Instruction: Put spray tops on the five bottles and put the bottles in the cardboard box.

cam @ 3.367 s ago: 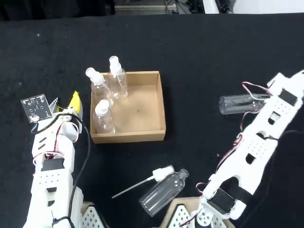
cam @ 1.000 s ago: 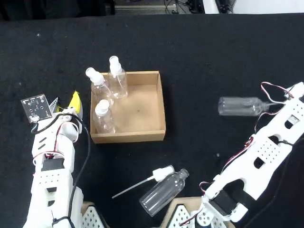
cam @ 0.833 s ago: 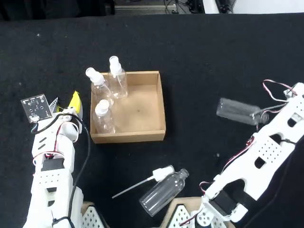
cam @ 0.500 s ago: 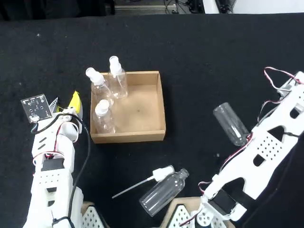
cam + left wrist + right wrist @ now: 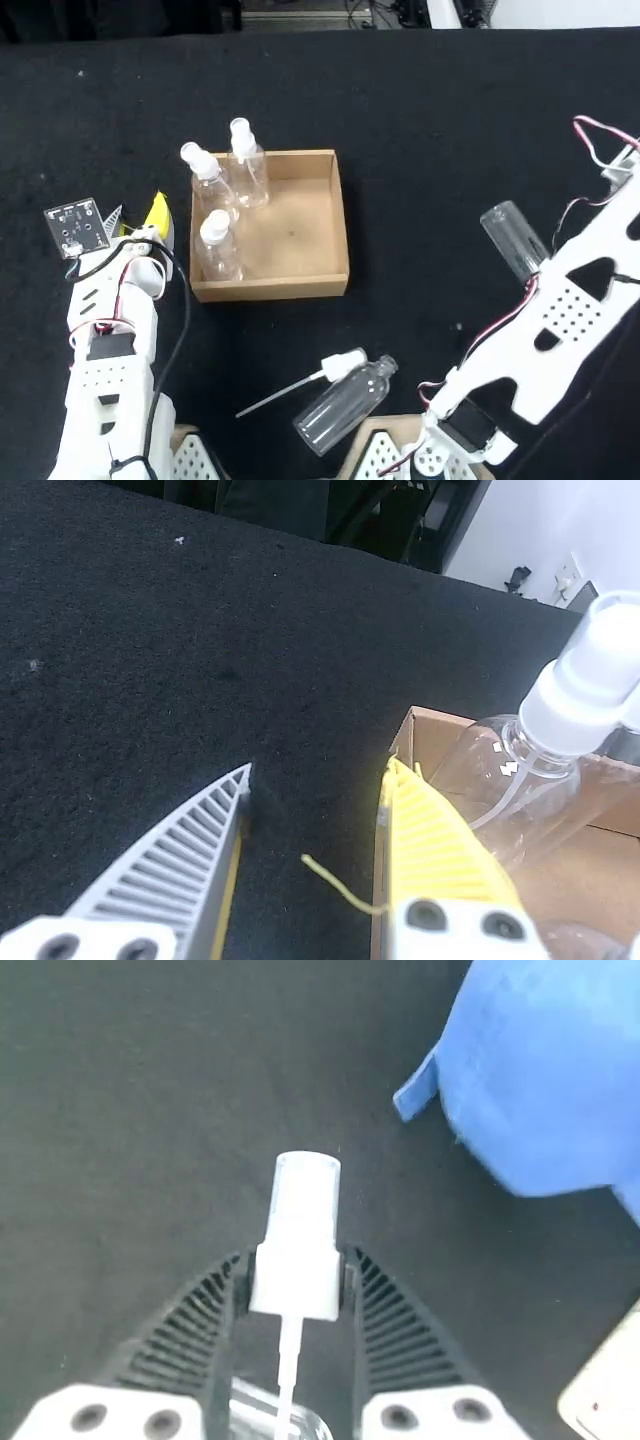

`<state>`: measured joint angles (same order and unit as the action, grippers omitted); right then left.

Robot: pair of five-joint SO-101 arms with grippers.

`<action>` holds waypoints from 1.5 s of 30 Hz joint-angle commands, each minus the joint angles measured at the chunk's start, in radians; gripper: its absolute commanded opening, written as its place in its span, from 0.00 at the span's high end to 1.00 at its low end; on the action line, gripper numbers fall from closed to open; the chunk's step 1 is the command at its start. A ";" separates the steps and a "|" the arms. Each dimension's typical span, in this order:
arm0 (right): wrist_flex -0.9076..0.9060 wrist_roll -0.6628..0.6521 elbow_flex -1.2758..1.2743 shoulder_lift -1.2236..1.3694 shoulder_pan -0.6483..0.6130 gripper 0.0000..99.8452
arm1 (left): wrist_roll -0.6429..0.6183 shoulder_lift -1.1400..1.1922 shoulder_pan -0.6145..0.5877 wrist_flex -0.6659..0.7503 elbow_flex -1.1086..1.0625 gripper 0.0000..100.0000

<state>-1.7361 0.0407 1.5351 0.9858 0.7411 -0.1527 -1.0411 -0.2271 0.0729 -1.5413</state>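
My right gripper (image 5: 297, 1265) is shut on a loose white spray top (image 5: 297, 1235) with its tube, held off the table to the right of the cardboard box (image 5: 340, 225). Three capped bottles (image 5: 207, 178), (image 5: 247, 160), (image 5: 218, 245) stand at the box's left side. An uncapped bottle (image 5: 345, 405) lies near the front edge, a loose spray top (image 5: 338, 366) with its tube beside its neck. My left gripper (image 5: 318, 780) is open just left of the box, one capped bottle (image 5: 560, 740) close by it.
A small grey square board (image 5: 76, 226) is mounted on the left arm at its wrist. A blue object (image 5: 545, 1070) shows in the right wrist view. The box's right half (image 5: 295, 235) holds nothing.
The right arm has lifted a loose spray top; the bottle near it has turned but still lies on the table. The left arm has not moved.
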 commanded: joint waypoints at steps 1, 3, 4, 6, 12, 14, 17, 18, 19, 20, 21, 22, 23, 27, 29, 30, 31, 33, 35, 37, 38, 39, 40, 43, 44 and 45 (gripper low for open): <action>-0.034 -0.064 -0.239 -0.248 0.012 0.97 | 0.006 -0.021 0.008 0.028 0.018 0.81; -0.031 -0.094 -0.414 -0.369 0.005 0.97 | 0.006 -0.021 0.010 0.028 0.018 0.81; -0.026 -0.106 -0.492 -0.424 0.000 0.97 | 0.006 -0.021 0.010 0.028 0.018 0.81; 0.003 -0.124 -0.633 -0.532 -0.008 0.97 | 0.006 -0.021 0.008 0.028 0.018 0.81; 0.146 -0.132 -1.027 -0.823 -0.018 0.97 | 0.006 -0.021 0.007 0.028 0.018 0.81; 0.230 -0.146 -1.182 -0.915 -0.025 0.97 | 0.006 -0.021 0.007 0.028 0.018 0.81; 0.399 -0.152 -1.415 -1.018 -0.021 0.97 | 0.006 -0.021 0.007 0.028 0.018 0.81; 0.454 -0.152 -1.498 -1.041 -0.017 0.97 | 0.006 -0.021 0.007 0.028 0.018 0.81; 0.500 -0.153 -1.572 -1.059 -0.009 0.97 | 0.006 -0.021 0.007 0.028 0.018 0.81; 0.542 -0.155 -1.647 -1.073 0.006 0.97 | 0.006 -0.021 0.007 0.028 0.018 0.81; 0.583 -0.166 -1.716 -1.087 0.021 0.97 | 0.006 -0.021 0.007 0.028 0.018 0.81; 0.620 -0.189 -1.779 -1.099 0.037 0.97 | 0.006 -0.021 0.007 0.028 0.018 0.81; 0.658 -0.215 -1.840 -1.112 0.052 0.97 | 0.006 -0.021 0.007 0.028 0.018 0.81; 0.798 -0.305 -2.012 -1.138 0.135 0.97 | 0.006 -0.021 0.007 0.028 0.018 0.81; 0.848 -0.359 -2.055 -1.135 0.187 0.97 | 0.006 -0.021 0.007 0.028 0.018 0.81; 0.867 -0.382 -2.071 -1.129 0.212 0.97 | 0.006 -0.021 0.007 0.028 0.018 0.81; 0.882 -0.408 -2.081 -1.119 0.233 0.97 | 0.006 -0.021 0.007 0.028 0.018 0.81; 0.902 -0.459 -2.097 -1.093 0.262 0.97 | 0.006 -0.021 0.007 0.028 0.018 0.81; 0.919 -0.517 -2.109 -1.052 0.270 0.97 | 0.006 -0.021 0.008 0.028 0.018 0.81; 0.913 -0.562 -2.103 -1.004 0.270 0.94 | 0.006 -0.021 0.008 0.028 0.018 0.81; 0.911 -0.572 -2.103 -0.987 0.270 0.92 | 0.006 -0.021 0.008 0.028 0.018 0.81; 0.896 -0.572 -2.095 -0.974 0.270 0.88 | 0.006 -0.021 0.008 0.028 0.018 0.81; 0.858 -0.575 -2.078 -0.967 0.270 0.85 | 0.006 -0.021 0.008 0.028 0.018 0.81; 0.704 -0.578 -1.997 -0.961 0.252 0.78 | 0.006 -0.021 0.008 0.028 0.018 0.81; 0.660 -0.580 -1.968 -0.958 0.245 0.78 | 0.006 -0.021 0.008 0.028 0.018 0.81; 0.628 -0.575 -1.942 -0.958 0.238 0.78 | 0.006 -0.021 0.007 0.028 0.018 0.81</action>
<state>-1.0027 -0.5271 -0.5255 0.0315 0.9866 -0.1527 -1.0411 -0.2271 0.0729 -1.5413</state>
